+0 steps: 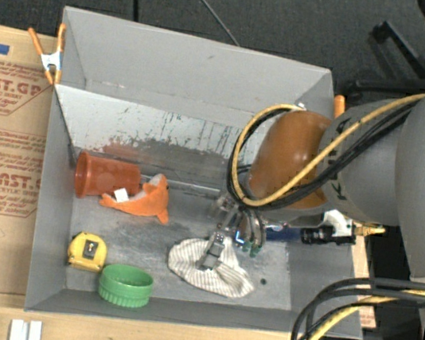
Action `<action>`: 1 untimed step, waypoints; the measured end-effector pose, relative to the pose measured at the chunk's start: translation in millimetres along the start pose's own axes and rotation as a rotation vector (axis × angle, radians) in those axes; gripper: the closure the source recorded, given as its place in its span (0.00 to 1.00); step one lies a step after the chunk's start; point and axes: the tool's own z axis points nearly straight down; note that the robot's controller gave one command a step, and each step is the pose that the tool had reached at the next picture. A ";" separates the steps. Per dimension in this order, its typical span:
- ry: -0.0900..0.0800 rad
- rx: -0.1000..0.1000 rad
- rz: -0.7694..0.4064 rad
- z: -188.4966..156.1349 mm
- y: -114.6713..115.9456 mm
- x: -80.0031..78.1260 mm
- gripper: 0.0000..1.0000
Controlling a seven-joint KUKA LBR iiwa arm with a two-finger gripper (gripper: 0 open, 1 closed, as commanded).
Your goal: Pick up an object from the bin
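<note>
Camera view: the grey metal bin (188,72) is seen from above, with the arm entering from the right under its orange wrist cover and looped cables. The hand (216,255) is lowered to the bin floor in the front right part and is seen directly upon a crumpled white cloth with grey stripes (228,279), at the cloth's upper left portion. Contact with the cloth is apparent, but how far the hand is open cannot be told, and no hold on the cloth can be confirmed.

Other contents are recorded to the left, well apart from the hand. A red-orange plastic cup (105,178) is laid on its side against the left wall. An orange crumpled piece (145,202) is found just beside the cup's mouth. A yellow tape measure (88,250) is noted in the front left corner, with a green ring-shaped lid (125,285) just beside it at the front wall.
</note>
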 end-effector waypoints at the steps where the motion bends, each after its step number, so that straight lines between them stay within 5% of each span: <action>1: -0.002 -0.001 -0.083 34.8 -9.0 -3.0 0.00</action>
